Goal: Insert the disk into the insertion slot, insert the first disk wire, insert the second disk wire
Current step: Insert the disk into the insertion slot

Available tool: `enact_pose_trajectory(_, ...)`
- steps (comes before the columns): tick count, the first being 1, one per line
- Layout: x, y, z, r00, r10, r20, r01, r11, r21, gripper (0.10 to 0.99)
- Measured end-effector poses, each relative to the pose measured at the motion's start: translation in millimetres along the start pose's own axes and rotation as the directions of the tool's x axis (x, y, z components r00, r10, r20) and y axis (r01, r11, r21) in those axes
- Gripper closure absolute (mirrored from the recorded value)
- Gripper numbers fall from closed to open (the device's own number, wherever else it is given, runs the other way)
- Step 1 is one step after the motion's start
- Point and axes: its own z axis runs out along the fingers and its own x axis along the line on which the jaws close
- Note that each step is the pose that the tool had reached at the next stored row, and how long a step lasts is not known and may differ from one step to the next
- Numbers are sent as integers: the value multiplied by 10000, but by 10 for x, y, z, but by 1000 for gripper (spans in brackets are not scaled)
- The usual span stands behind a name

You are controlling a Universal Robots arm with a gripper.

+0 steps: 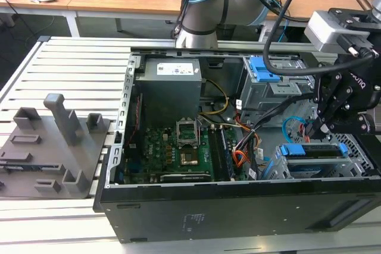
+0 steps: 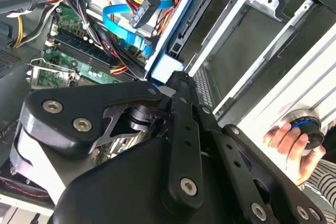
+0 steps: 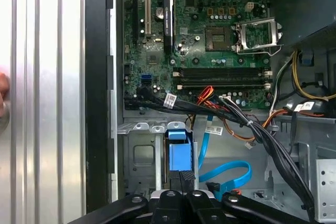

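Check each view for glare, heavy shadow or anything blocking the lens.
Exterior view: even room light on the open black computer case. First wrist view: the ribbed aluminium table is washed out. Second wrist view: the black gripper blocks the lower half.

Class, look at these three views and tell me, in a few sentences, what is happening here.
A robot arm's gripper reaches into an open computer case, shut, its tip at the blue-framed disk. The disk lies in the insertion slot, the grey perforated cage at the exterior view's right; whether it is fully home is unclear. A blue cable lies loose beside the cage, not visibly plugged into the disk.
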Motion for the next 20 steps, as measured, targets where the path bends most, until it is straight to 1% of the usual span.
enact_pose_trajectory(5,-1,-10,58,10000,-1,-2,1,10000,-2,980)
enact_pose_trajectory(8,-3,-127,63,10000,0,-1,0,10000,-9,980)
enact_pose_trajectory(11,-4,-177,61,10000,1,-1,-1,10000,-13,980)
enact_pose_trajectory(20,-4,-183,61,10000,0,0,0,10000,-14,980)
